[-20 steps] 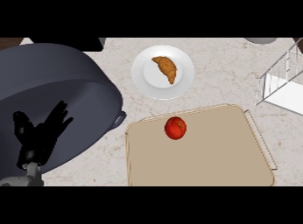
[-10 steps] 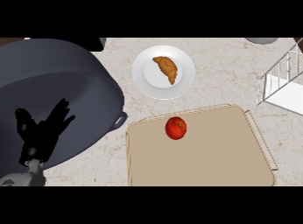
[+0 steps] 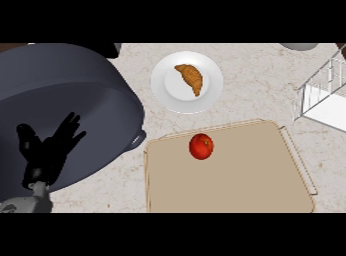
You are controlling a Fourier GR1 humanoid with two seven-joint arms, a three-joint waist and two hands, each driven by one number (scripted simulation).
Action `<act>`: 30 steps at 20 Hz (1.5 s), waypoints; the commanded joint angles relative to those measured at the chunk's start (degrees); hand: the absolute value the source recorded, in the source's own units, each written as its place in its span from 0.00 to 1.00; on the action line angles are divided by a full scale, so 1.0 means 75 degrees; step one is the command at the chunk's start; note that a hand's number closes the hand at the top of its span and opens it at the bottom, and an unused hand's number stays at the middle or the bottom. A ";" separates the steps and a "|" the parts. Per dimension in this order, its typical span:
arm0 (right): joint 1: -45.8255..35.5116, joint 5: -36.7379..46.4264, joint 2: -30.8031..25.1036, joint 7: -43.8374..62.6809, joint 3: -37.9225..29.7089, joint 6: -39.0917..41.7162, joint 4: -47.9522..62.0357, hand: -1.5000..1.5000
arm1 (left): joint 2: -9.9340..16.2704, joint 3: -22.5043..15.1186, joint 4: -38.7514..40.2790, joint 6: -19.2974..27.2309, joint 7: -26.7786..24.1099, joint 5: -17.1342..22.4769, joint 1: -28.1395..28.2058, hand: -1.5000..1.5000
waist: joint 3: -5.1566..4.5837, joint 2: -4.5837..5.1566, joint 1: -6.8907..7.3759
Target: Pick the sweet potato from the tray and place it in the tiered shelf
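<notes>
A small round red item (image 3: 201, 146), looking more like a tomato than a sweet potato, lies on the tan tray (image 3: 242, 185) near its far edge. The white wire tiered shelf (image 3: 331, 95) stands at the right edge, partly cut off. My left hand (image 3: 49, 147) rests open at the lower left, fingers up, in front of the big dark pot. It is well apart from the tray. My right hand does not show.
A large dark grey pot (image 3: 50, 100) fills the left side, its handle close to the tray's left corner. A white plate (image 3: 187, 82) with a croissant (image 3: 191, 78) sits beyond the tray. A grey object (image 3: 301, 46) peeks in at the top right.
</notes>
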 commanded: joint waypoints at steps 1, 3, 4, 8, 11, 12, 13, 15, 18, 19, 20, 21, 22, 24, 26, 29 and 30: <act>-0.0294 0.0271 0.0153 -0.0753 0.0085 -0.0318 0.0792 1.00 | 0.0020 0.0058 0.0383 -0.0200 0.0039 0.0032 0.0051 0.50 | -0.0057 0.0063 -0.0019; -0.0721 0.0196 -0.0114 -0.0458 0.0047 0.0127 0.0759 1.00 | -0.0310 -0.0101 0.0844 0.0028 -0.0297 -0.0226 -0.0016 0.50 | -0.0062 0.0062 -0.0067; -0.0406 0.0073 -0.0271 -0.0471 -0.0038 0.0419 0.0592 1.00 | -0.0316 -0.0159 0.0343 0.0066 0.0119 -0.0138 0.0166 0.50 | -0.0059 0.0029 -0.0116; -0.0375 0.0610 -0.0169 -0.0828 0.0274 0.0043 0.1004 1.00 | 0.0015 0.0139 0.0065 -0.0265 0.0076 0.0070 0.0377 0.50 | -0.0057 0.0042 -0.0046; -0.0555 -0.0121 0.0341 -0.0082 -0.0641 -0.0762 0.1038 0.00 | -0.0088 0.0181 0.0723 -0.0100 -0.0080 -0.0090 -0.0218 0.50 | -0.0059 0.0043 -0.0163; -0.0922 -0.0115 0.0503 0.0244 -0.0673 -0.0968 0.1130 0.00 | -0.0213 -0.0068 0.0187 -0.0057 0.0176 -0.0127 0.0174 0.50 | -0.0056 0.0039 -0.0037; -0.1059 -0.0214 0.0411 0.0484 -0.0788 -0.0916 0.1053 0.00 | 0.0047 0.0162 0.0261 -0.0313 -0.0106 -0.0019 0.0363 0.50 | -0.0061 0.0025 -0.0056; -0.0834 -0.0479 0.0416 0.0194 -0.1024 -0.0942 0.0901 0.00 | -0.0097 0.0050 0.0246 -0.0173 0.0087 -0.0109 0.0356 0.50 | -0.0057 0.0013 -0.0126; -0.1094 -0.1048 0.0298 0.0100 -0.1606 -0.0803 0.1255 0.00 | -0.0007 0.0299 0.0497 -0.0268 0.0175 0.0100 0.0106 0.50 | -0.0055 0.0038 -0.0113; -0.1017 -0.1173 0.0405 0.0117 -0.1718 -0.0906 0.1220 0.00 | -0.0038 0.0204 0.0449 -0.0205 -0.0007 -0.0089 0.0094 0.50 | -0.0056 0.0029 -0.0136; -0.1298 -0.1252 0.0209 0.0379 -0.1771 -0.0692 0.1318 0.00 | 0.0045 0.0249 0.0378 -0.0384 0.0066 0.0048 0.0231 0.50 | -0.0058 0.0028 -0.0101; -0.1235 -0.1456 0.0402 0.0294 -0.1905 -0.0780 0.1164 0.00 | -0.0425 -0.0052 0.0494 0.0170 -0.0111 -0.0377 0.0049 0.50 | -0.0058 0.0023 -0.0167; -0.1022 -0.1602 0.0326 0.0065 -0.2174 -0.0913 0.1371 0.00 | -0.0390 -0.0054 0.0147 0.0258 0.0426 -0.0289 -0.0128 0.50 | -0.0050 0.0025 -0.0164; -0.1347 -0.1763 0.0319 0.0478 -0.2348 -0.1112 0.1396 0.00 | -0.0070 0.0220 0.0573 -0.0283 0.0124 -0.0030 -0.0016 0.50 | -0.0059 0.0038 -0.0145; -0.1545 -0.1709 0.0227 0.0593 -0.2441 -0.1639 0.1423 0.00 | -0.0059 0.0254 0.0552 -0.0245 0.0096 -0.0068 -0.0089 0.50 | -0.0060 0.0049 -0.0109; -0.1664 -0.1620 -0.0390 0.0753 -0.2523 -0.1869 0.1358 0.00 | -0.0218 0.0088 0.0249 -0.0150 0.0099 -0.0178 0.0119 0.50 | -0.0061 0.0029 -0.0116; -0.1438 -0.1576 -0.0667 0.0788 -0.2651 -0.1951 0.1379 0.00 | -0.0175 0.0141 0.0428 -0.0306 -0.0233 -0.0162 0.0546 0.50 | -0.0063 0.0025 -0.0145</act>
